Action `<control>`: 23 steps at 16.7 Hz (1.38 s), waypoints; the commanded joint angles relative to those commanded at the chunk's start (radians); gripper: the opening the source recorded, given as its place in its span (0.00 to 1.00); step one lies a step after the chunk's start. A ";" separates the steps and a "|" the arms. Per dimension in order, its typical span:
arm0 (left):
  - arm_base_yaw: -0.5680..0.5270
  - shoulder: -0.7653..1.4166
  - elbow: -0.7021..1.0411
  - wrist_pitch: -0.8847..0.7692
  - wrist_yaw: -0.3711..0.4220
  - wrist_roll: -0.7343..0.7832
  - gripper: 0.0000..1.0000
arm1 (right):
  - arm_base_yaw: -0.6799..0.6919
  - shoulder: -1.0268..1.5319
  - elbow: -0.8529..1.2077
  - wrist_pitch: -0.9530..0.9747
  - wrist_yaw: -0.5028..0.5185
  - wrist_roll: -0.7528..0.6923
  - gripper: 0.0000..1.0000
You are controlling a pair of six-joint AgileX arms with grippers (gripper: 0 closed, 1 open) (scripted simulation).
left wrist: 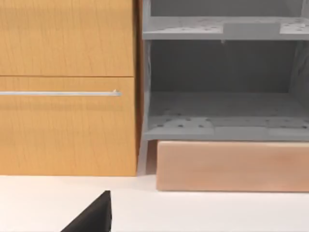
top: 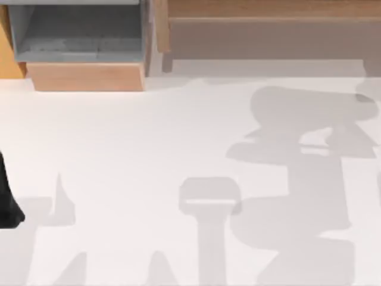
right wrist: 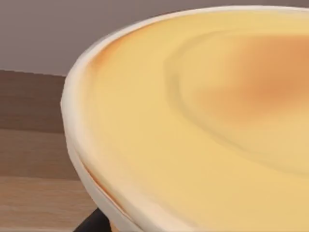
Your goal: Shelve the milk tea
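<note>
the milk tea [right wrist: 203,130] sits right up against the right wrist camera, with wooden boards [right wrist: 34,159] behind it, likely carried toward shelving, though i cannot tell whether that hand grips it; the left arm [top: 7,202] idles at the table's left edge.

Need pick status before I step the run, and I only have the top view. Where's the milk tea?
Observer: In the right wrist view the milk tea sits very close to the camera, showing its peach-yellow top with a pale rim.
Operator: What's behind it?
Observer: Brown wooden boards, with a plain grey surface above them.
Operator: What is the left wrist looking at?
Observer: It faces the front of the grey shelf unit. Beside that is a wooden drawer front with a metal bar handle.
</note>
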 joint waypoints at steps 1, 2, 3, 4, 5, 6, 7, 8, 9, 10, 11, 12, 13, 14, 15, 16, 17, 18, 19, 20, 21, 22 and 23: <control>0.000 0.000 0.000 0.000 0.000 0.000 1.00 | 0.041 -0.001 0.051 -0.054 0.040 0.012 0.00; 0.000 0.000 0.000 0.000 0.000 0.000 1.00 | 0.081 0.002 0.103 -0.111 0.078 0.025 0.00; 0.000 0.000 0.000 0.000 0.000 0.000 1.00 | 0.120 0.008 0.158 -0.171 0.112 0.039 0.00; 0.000 0.000 0.000 0.000 0.000 0.000 1.00 | 0.157 0.017 0.213 -0.233 0.143 0.055 0.00; 0.000 0.000 0.000 0.000 0.000 0.000 1.00 | 0.191 0.027 0.267 -0.295 0.171 0.071 0.00; 0.000 0.000 0.000 0.000 0.000 0.000 1.00 | 0.223 0.039 0.321 -0.356 0.195 0.086 0.00; 0.000 0.000 0.000 0.000 0.000 0.000 1.00 | 0.253 0.052 0.372 -0.414 0.217 0.101 0.00; 0.000 0.000 0.000 0.000 0.000 0.000 1.00 | 0.280 0.066 0.422 -0.470 0.235 0.116 0.00; 0.000 0.000 0.000 0.000 0.000 0.000 1.00 | 0.305 0.080 0.469 -0.523 0.251 0.130 0.00; 0.000 0.000 0.000 0.000 0.000 0.000 1.00 | 0.326 0.093 0.513 -0.571 0.263 0.142 0.00; 0.000 0.000 0.000 0.000 0.000 0.000 1.00 | 0.343 0.105 0.553 -0.613 0.273 0.153 0.00; 0.000 0.000 0.000 0.000 0.000 0.000 1.00 | 0.355 0.115 0.587 -0.647 0.280 0.162 0.00; 0.000 0.000 0.000 0.000 0.000 0.000 1.00 | 0.364 0.121 0.612 -0.671 0.285 0.169 0.00; 0.000 0.000 0.000 0.000 0.000 0.000 1.00 | 0.368 0.124 0.628 -0.686 0.288 0.173 0.00; 0.000 0.000 0.000 0.000 0.000 0.000 1.00 | 0.369 0.124 0.633 -0.690 0.289 0.174 0.00; 0.000 0.000 0.000 0.000 0.000 0.000 1.00 | 0.369 0.124 0.633 -0.690 0.289 0.174 0.00; 0.000 0.000 0.000 0.000 0.000 0.000 1.00 | 0.369 0.124 0.633 -0.690 0.289 0.174 0.00; 0.000 0.000 0.000 0.000 0.000 0.000 1.00 | 0.369 0.124 0.633 -0.690 0.289 0.174 0.00; 0.000 0.000 0.000 0.000 0.000 0.000 1.00 | 0.365 0.119 0.630 -0.688 0.287 0.175 0.00; 0.000 0.000 0.000 0.000 0.000 0.000 1.00 | 0.365 0.122 0.631 -0.687 0.286 0.175 0.00; 0.000 0.000 0.000 0.000 0.000 0.000 1.00 | 0.365 0.136 0.638 -0.680 0.284 0.174 0.00; 0.000 0.000 0.000 0.000 0.000 0.000 1.00 | 0.364 0.156 0.648 -0.670 0.284 0.174 0.00; 0.000 0.000 0.000 0.000 0.000 0.000 1.00 | 0.361 0.176 0.657 -0.660 0.284 0.174 0.00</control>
